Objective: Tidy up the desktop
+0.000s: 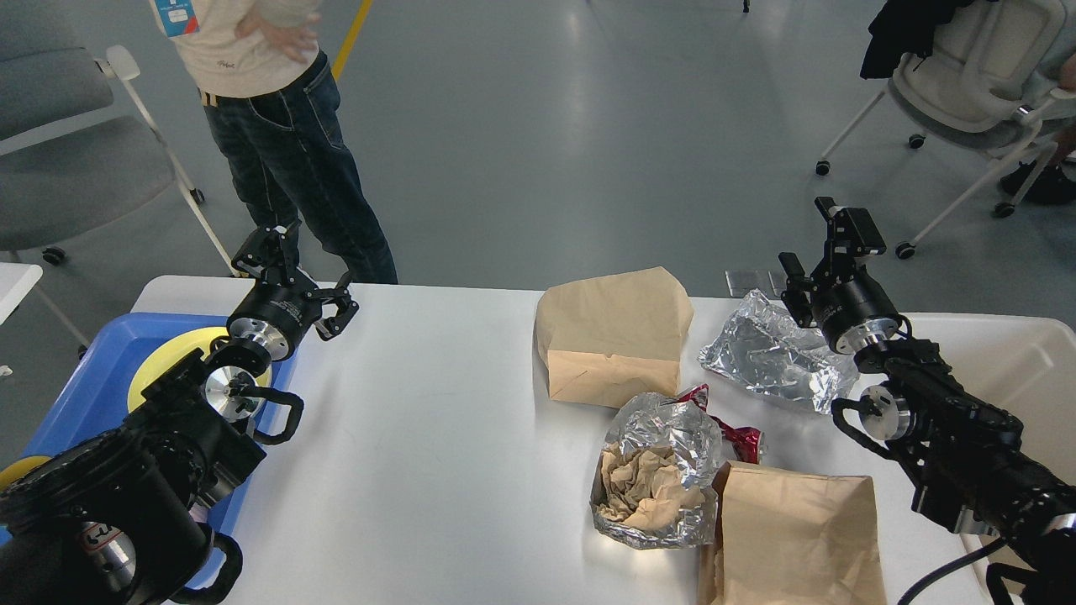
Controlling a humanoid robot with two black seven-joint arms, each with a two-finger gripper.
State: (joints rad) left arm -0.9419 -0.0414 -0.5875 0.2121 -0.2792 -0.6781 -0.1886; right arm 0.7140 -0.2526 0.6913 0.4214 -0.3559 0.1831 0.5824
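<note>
Desktop [437, 420]: littered right of centre. Crumpled foil wrapper [769, 357] just left of and below right gripper [820, 252], fingers apart, empty. Left gripper [298, 281], likewise spread, well apart from wrapper.

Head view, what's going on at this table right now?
Nothing is being handled yet. The left gripper and right gripper both hover open and empty over the far side of the desktop. Two brown paper bags, two crumpled foil wrappers and a red wrapper lie on it. A person stands behind the table.
</note>
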